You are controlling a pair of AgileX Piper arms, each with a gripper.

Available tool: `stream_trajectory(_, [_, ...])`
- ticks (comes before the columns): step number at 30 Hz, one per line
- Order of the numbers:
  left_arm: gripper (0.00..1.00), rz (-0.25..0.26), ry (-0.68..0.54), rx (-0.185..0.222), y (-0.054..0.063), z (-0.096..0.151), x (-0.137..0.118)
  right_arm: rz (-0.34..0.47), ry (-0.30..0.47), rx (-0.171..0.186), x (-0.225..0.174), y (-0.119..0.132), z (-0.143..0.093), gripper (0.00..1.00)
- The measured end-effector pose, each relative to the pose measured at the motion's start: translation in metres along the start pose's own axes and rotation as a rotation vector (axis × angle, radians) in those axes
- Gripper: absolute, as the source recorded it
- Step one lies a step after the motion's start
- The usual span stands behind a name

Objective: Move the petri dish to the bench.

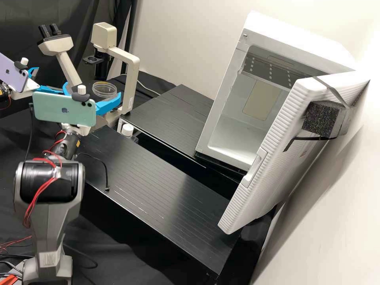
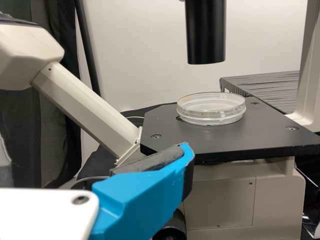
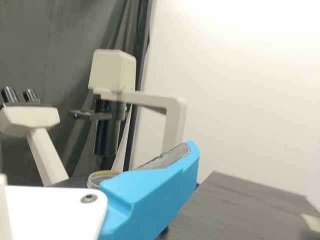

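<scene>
Petri dish (image 2: 211,110), clear and round, sat on the black stage (image 2: 170,137) of the microscope (image 1: 67,63), left in the scene; in the right wrist view a blue finger hid most of it. Right gripper (image 1: 93,90): fingers wide apart, holding nothing, near the dish; one finger was partly hidden behind the green phone (image 1: 63,114). Left gripper (image 1: 48,80), farther left, stood open and held nothing; its arm was cut off at the edge of the high view. Black bench (image 1: 150,178) ran from the microscope toward the near right. White-capped bottle (image 1: 127,129): lower part hard to make out. Far right, the white cabinet (image 1: 301,37) stood open, its door (image 1: 273,158) partly covering the inside.
</scene>
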Motion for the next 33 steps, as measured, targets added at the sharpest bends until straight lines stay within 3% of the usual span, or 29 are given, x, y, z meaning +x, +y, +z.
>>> stream_trajectory(19, [1.00,0.000,0.000,0.000,0.000,0.000,0.000,-0.137,-0.084,0.033,0.107,-0.046,0.006,1.00])
stream_trajectory(33, [1.00,0.000,0.000,0.000,0.000,0.000,0.000,-0.117,-0.096,-0.007,0.129,-0.042,0.009,1.00])
